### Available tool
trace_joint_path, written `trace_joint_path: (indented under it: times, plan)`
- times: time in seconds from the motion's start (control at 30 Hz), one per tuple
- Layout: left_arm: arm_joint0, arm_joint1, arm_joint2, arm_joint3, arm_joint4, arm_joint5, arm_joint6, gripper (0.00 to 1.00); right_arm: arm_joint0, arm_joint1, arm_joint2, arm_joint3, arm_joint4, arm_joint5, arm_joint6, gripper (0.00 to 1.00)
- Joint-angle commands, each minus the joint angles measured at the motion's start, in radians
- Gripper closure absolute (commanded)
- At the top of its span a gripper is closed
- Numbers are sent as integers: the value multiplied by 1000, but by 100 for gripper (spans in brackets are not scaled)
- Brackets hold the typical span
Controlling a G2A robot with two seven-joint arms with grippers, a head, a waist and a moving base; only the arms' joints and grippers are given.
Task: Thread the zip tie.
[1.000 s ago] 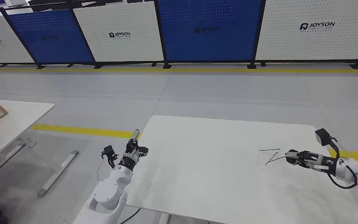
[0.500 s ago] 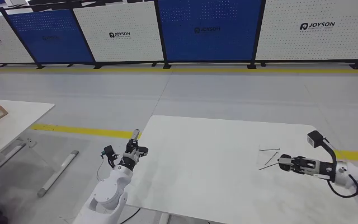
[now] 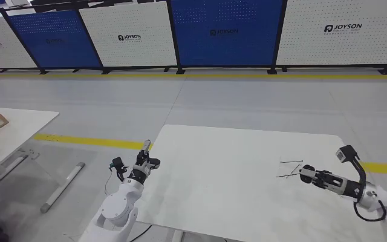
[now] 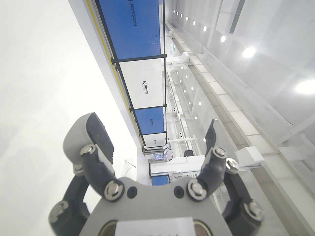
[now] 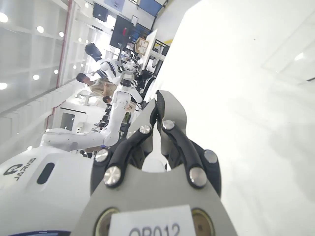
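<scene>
Item: zip tie [image 3: 287, 175], one end pinched in the right pincer [image 3: 302, 172], whose fingers are pressed together. Within the last second the arm has lifted it and moved it left, above the spare ties [image 3: 291, 161] on the desk [image 3: 230, 181]. The left pincer [image 4: 157, 136] is spread at the opposite edge (threading seemingly not begun).

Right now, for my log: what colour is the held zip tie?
Zip tie: black, best in top view.

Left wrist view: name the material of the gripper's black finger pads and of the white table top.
Black ribbed finger pads: probably rubber, matte, finely ridged. Flat white table top: smooth, slightly shiny, perhaps laminate; the look leaves it open.
</scene>
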Motion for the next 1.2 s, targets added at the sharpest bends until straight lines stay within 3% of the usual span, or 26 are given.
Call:
trace_joint_path:
  times: [0.0, 0.07, 0.23, 0.7, 0.83, 0.97, 1.17]
  plan:
    - [0, 0, 0, 0, 0, 0, 0, 0, -42, -2, 1, -24, -23, -19, -86, 100]
    - [0, 0, 0, 0, 0, 0, 0, 0, -86, -5, -7, -66, -53, -31, -167, 100]
    - [0, 0, 0, 0, 0, 0, 0, 0, -177, -9, 7, -146, -19, -35, -234, 100]
    - [0, 0, 0, 0, 0, 0, 0, 0, -181, -11, 7, -155, -7, -35, -251, 100]
    - [0, 0, 0, 0, 0, 0, 0, 0, -224, -12, 82, -169, 109, -35, -260, 100]
    - [0, 0, 0, 0, 0, 0, 0, 0, -282, -14, 183, -154, 180, -35, -207, 100]
    - [0, 0, 0, 0, 0, 0, 0, 0, -321, -29, 213, -131, 204, -35, -146, 100]
